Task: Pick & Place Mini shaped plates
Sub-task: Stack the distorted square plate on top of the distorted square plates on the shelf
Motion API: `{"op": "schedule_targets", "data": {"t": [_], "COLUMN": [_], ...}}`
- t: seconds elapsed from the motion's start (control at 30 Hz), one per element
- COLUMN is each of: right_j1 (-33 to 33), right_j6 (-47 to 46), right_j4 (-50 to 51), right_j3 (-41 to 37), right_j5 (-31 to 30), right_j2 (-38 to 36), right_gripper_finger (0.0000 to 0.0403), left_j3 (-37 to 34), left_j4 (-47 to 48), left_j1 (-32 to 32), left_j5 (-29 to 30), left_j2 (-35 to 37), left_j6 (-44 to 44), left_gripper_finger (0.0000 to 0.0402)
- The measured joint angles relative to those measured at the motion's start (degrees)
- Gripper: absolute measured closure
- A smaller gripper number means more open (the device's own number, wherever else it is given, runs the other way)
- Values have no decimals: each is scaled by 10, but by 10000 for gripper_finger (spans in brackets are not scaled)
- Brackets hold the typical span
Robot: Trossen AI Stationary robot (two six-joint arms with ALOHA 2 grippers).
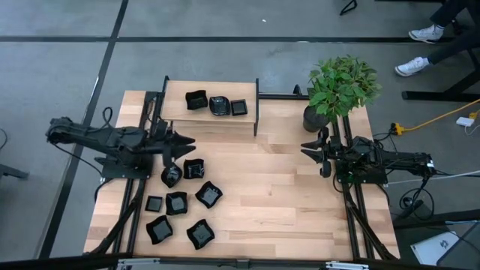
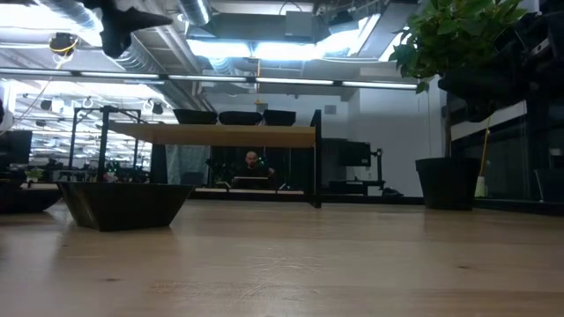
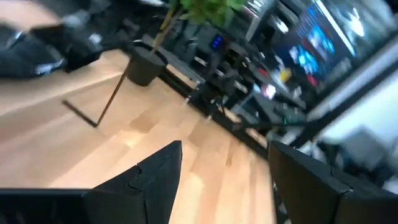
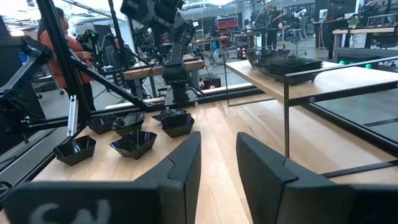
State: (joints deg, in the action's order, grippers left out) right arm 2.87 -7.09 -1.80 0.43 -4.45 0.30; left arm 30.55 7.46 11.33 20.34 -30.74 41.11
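The plates (image 1: 180, 202) are small, glossy and black, with raised rims and different shapes. Seven lie loose on the table (image 1: 270, 195) near the left side, and three (image 1: 217, 105) stand on the shelf (image 1: 210, 120). The left gripper (image 1: 178, 144) hangs above the loose group, its fingers spread and empty. The right gripper (image 1: 309, 148) waits beside the plant pot (image 1: 315, 118), fingers partly apart, holding nothing. The right wrist view and the low view each show a person (image 4: 59, 46) in the room; the low view also shows the ceiling lights (image 2: 256, 44).
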Motion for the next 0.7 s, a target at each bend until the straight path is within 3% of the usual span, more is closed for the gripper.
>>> {"op": "schedule_targets", "data": {"t": [0.2,0.4,0.6,0.7], "right_j1": [0,0,0,0], "right_j6": [0,0,-1,0], "right_j4": [0,0,0,0], "right_j3": [0,0,0,0], "right_j5": [0,0,0,0], "right_j2": [0,0,0,0], "right_gripper_finger": [300,300,300,300], "left_j3": [20,20,20,20], "left_j4": [4,2,-5,8], "left_j1": [0,-11,-24,-33], "left_j5": [37,12,67,66], "left_j2": [-81,-168,-220,-230], "left_j6": [207,199,214,233], "left_gripper_finger": [168,168,168,168]}}
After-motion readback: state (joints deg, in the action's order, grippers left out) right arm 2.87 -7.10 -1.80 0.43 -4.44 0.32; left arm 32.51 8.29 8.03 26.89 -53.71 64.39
